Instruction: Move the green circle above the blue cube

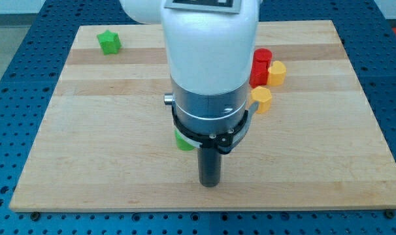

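Wooden board (87,130) seen from the view's bottom edge, with our arm (208,59) rising through the centre of the frame and hiding a wide strip of the surface behind it. We carry no pincer: the arm ends in a straight dark rod, so nothing opens, closes or holds anything. Our tip (210,185) rests on the board near the view's bottom, slightly right of centre.

Just up and to the view's left of the tip lies a green block (183,140), only a sliver of which shows beside the arm's collar; its rounded edge suggests the green circle, though we cannot confirm the full shape, nor whether the rod touches it. The blue cube does not show anywhere in the view.

Up and to the view's right of the tip stand four blocks close together: a yellow block (261,99) nearest the tip, a red block above it with a red cylinder (261,67) just behind, and a second yellow block (276,73) touching the red block on its right. Far up and to the view's left of the tip, near the board's corner, sits a green star-shaped block (109,42), well apart from all the others.
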Controlling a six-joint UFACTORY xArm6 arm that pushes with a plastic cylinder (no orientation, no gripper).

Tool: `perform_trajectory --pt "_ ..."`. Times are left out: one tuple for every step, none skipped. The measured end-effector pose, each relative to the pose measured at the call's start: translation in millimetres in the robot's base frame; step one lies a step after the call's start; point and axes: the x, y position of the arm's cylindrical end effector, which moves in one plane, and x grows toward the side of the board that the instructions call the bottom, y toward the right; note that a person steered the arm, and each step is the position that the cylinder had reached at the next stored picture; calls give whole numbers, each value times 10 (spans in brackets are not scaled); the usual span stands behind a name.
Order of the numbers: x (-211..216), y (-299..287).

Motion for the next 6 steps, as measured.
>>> perform_trajectory --pt "-16 -36" --pt "-244 -204" --pt "-630 -263" --pt "-924 -263" --pt "-1197 -263" --pt "-1335 -263"
